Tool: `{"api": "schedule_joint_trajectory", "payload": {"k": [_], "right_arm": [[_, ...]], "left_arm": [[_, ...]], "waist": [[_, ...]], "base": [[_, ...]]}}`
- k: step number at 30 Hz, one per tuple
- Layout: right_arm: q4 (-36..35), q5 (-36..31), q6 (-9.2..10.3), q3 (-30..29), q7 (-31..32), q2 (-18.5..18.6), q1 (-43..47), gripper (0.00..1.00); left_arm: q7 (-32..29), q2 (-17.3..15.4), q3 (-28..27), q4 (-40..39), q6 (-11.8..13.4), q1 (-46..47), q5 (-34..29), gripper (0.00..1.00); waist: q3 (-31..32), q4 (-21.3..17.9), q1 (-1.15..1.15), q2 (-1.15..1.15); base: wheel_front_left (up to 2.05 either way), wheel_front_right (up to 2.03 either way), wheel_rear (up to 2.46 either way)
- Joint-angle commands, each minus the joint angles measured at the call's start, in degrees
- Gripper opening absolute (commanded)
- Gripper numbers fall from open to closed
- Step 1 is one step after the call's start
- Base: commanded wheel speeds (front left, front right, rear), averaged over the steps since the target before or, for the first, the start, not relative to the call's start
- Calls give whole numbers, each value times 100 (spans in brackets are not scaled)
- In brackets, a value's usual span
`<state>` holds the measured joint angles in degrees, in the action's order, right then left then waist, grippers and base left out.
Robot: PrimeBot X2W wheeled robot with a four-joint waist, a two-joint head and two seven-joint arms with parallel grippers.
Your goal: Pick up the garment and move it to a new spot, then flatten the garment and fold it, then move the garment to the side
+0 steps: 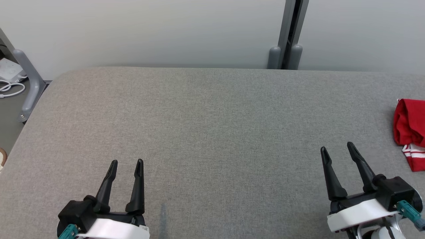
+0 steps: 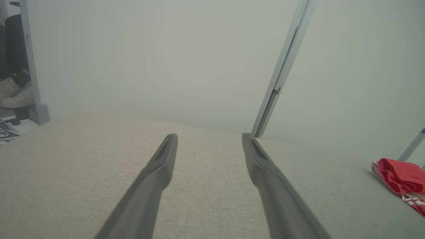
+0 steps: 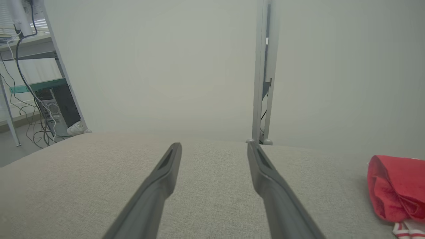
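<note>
The red garment (image 1: pixel 410 126) lies crumpled in a small heap far to the right on the padded grey table (image 1: pixel 212 116), about midway between the far edge and the near edge. The border of the head view cuts part of it off. I judge it to be light, soft and limp. It will sag and unroll when lifted, and it should not slip much on the cloth cover. A good place to take hold seems to be the raised red fold on top, or the hem with white stripes at its near side.

The right gripper (image 1: pixel 337 147) hovers high near the near edge, close to the garment but apart from it, its fingers spread wide and empty. The left gripper (image 1: pixel 127 162) is well apart from the garment at the near left, also spread wide and holding nothing.
</note>
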<state>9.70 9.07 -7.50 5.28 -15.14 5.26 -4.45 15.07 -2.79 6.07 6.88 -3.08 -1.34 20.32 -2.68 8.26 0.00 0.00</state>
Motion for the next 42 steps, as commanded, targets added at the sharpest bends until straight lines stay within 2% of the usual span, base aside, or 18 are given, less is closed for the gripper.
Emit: {"api": "schedule_joint_trajectory", "payload": {"k": [1,11,42], "right_arm": [[47,119,3,47,-4,51,-33,100],[219,357,3,180,-4,254,-100,100],[164,225,0,165,-1,215,-52,100]], "left_arm": [[-1,-27,-15,13,-35,54,29,100],[-1,-27,-18,4,-56,62,20,100],[0,-8,18,14,-42,-16,68,100]], "waist": [[-2,5,0,0],[-19,37,0,0],[20,-110,0,0]], "base": [[0,0,0],[0,0,0],[0,0,0]]}}
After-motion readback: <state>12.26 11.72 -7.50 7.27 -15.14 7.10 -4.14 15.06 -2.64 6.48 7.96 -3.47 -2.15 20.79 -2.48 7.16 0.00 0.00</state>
